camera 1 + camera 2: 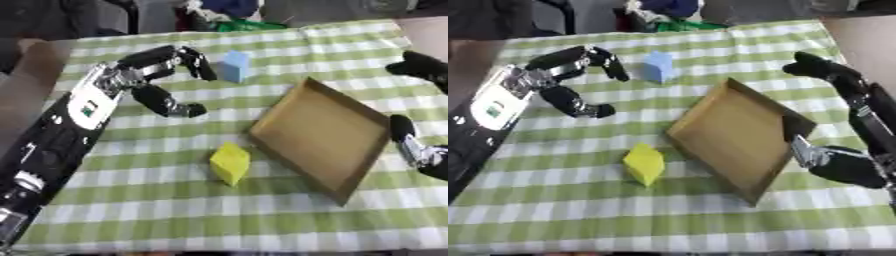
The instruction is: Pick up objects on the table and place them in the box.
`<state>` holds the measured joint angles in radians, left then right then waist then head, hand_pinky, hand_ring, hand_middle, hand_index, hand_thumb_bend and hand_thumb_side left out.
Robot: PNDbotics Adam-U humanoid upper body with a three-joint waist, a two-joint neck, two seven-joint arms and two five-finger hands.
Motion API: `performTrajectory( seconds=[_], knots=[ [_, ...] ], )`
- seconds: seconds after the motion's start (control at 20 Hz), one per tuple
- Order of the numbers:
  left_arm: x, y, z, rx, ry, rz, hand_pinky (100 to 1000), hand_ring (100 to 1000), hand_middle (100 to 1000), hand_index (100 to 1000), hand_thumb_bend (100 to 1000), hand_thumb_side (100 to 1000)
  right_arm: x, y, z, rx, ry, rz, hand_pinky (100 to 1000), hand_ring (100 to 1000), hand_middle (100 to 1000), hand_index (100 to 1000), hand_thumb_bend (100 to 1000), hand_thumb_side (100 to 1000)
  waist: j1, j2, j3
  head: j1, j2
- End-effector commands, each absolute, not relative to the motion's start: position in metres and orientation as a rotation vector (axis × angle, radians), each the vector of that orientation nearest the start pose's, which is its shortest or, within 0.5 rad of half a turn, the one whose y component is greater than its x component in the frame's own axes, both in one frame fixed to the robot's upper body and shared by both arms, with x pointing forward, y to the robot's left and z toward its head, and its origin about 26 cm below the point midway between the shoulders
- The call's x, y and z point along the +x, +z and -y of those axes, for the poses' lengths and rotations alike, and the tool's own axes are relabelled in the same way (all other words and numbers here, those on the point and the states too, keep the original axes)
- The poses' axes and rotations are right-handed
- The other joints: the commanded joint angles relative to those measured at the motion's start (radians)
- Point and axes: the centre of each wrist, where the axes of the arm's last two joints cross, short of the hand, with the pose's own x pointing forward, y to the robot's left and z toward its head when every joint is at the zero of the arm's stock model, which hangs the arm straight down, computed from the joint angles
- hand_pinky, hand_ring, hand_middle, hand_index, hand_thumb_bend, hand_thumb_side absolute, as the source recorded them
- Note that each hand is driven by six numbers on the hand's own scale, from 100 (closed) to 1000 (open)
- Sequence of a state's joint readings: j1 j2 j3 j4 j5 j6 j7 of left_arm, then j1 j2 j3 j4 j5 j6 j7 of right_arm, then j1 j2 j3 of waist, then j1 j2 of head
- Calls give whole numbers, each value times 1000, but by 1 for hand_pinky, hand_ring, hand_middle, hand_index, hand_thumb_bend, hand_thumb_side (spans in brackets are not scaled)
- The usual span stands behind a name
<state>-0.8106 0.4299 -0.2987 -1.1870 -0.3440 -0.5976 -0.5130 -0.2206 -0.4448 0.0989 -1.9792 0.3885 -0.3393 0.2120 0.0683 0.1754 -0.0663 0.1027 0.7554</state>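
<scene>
Hovering left hand [149, 80] spread beside blue block [234, 66], not touching

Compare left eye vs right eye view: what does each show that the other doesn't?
Left eye only: more of the left arm, running down to the lower left corner; the right robot hand is cut off at the edge.

Right eye only: most of the right robot hand, thumb at the near right rim of the box, fingers raised above the far right corner.

Both: the left robot hand open beside the blue block, not touching it; the yellow block left of the box; the green checked tablecloth.
</scene>
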Motion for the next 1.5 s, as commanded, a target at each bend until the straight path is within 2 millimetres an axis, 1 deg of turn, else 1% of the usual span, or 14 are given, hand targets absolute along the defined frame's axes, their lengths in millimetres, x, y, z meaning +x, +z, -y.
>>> performTrajectory(
  seconds=[0.05,0.1,0.15,0.2,0.25,0.35,0.5,0.6,0.9,1.05,1.15,1.3,1.5],
  knots=[
    [445,192,-219,89,-2072,1957,705,738,688,791,560,551,291,185,265,-436,1192,2306,906,867,827,1000,100,482,-3,-16,-1,-3,-3],
    [445,192,-216,80,-2095,1948,706,739,690,792,566,549,291,185,264,-436,1192,2307,906,867,827,1000,100,482,-3,-16,-2,-3,-2],
    [445,192,-213,74,-2123,1937,717,746,703,811,608,511,291,185,264,-435,1193,2306,906,866,827,1000,100,484,-3,-16,-3,-4,-1],
    [445,192,-211,68,-2157,1923,721,749,708,818,629,502,291,185,264,-435,1193,2305,906,867,827,1000,100,485,-3,-16,-4,-5,0],
    [446,192,-209,62,-2192,1907,731,759,722,838,671,479,291,185,264,-435,1194,2304,906,866,826,1000,100,486,-3,-16,-4,-5,1],
    [447,191,-205,43,-2279,1868,739,768,734,852,729,416,291,184,264,-434,1195,2302,906,866,826,1000,100,486,-2,-16,-6,-6,1],
    [448,189,-199,-9,-2394,1803,742,776,736,862,778,378,291,185,264,-431,1196,2303,906,866,825,1000,100,485,-3,-15,-10,-8,0],
    [448,188,-194,-38,-2438,1774,744,780,737,863,780,361,291,185,264,-429,1196,2304,906,866,825,1000,100,487,-3,-16,-13,-7,-1],
    [447,179,-176,-105,-2521,1702,735,784,736,857,729,338,291,185,263,-425,1199,2302,906,867,825,1000,100,488,-1,-18,-19,-4,0],
    [448,173,-170,-130,-2560,1650,738,793,740,858,739,336,291,185,263,-423,1203,2300,906,867,825,1000,100,492,1,-19,-21,-4,2],
    [448,175,-171,-125,-2582,1625,744,793,738,858,753,329,291,185,263,-423,1206,2296,907,867,825,1000,100,494,2,-20,-24,-4,4],
    [449,187,-174,-88,-2629,1591,751,792,738,859,763,317,291,184,263,-421,1210,2290,907,867,825,1000,100,497,6,-23,-27,-5,7],
    [448,195,-181,-55,-2667,1551,755,796,738,859,753,305,291,184,263,-420,1215,2283,907,867,825,1000,100,497,8,-25,-28,-7,12]
  ],
)
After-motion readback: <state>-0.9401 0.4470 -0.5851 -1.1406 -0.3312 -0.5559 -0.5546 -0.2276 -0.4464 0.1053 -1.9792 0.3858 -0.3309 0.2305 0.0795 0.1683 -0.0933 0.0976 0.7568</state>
